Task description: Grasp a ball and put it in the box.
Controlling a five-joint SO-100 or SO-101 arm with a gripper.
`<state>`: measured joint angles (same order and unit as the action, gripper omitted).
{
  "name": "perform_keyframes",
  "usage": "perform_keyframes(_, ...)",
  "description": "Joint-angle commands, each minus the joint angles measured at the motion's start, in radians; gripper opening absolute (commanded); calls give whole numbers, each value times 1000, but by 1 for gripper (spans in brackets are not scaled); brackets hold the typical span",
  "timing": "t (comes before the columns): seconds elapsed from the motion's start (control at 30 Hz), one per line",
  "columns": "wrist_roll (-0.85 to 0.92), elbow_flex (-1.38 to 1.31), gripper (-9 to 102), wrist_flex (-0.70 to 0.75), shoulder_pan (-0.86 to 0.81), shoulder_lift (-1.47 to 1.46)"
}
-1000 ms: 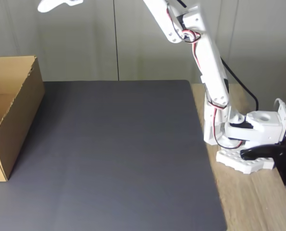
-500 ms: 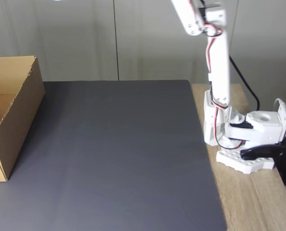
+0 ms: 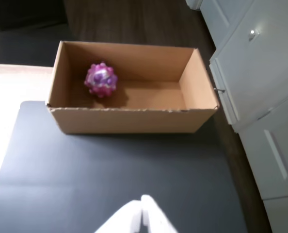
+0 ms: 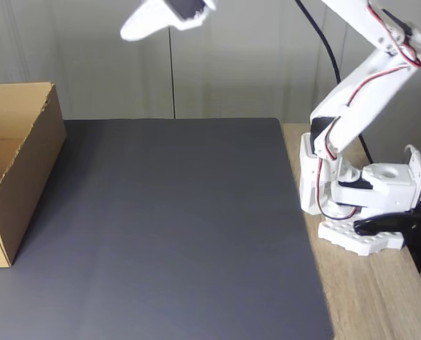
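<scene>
The bumpy purple, pink and white ball (image 3: 101, 79) lies inside the brown cardboard box (image 3: 129, 120), towards its left end in the wrist view. My gripper (image 3: 143, 206) enters that view from the bottom edge, its white fingers pressed together with nothing between them. It hangs well above the dark mat, short of the box. In the fixed view the box (image 4: 26, 163) stands at the left edge and only part of its inside shows. There the gripper (image 4: 129, 30) is high near the top, to the right of the box.
A dark grey mat (image 4: 175, 227) covers most of the table. My white arm base (image 4: 366, 205) sits on the wooden tabletop (image 4: 380, 297) at the right. White cabinet doors (image 3: 260, 73) stand to the right of the box in the wrist view.
The arm has folded back: its elbow swung to the right. The gripper, at the top left a second ago and out of frame after, now sits further right and lower.
</scene>
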<state>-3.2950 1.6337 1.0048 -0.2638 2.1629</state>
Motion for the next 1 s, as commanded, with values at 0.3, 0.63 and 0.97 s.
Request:
perform_keyframes(0.3,2,445,0,-216,-28,322)
perform_keyframes(0.63,48,857,0,-373,-23,629)
perform_keyframes(0.97,95,1098,0,-287,-51,966)
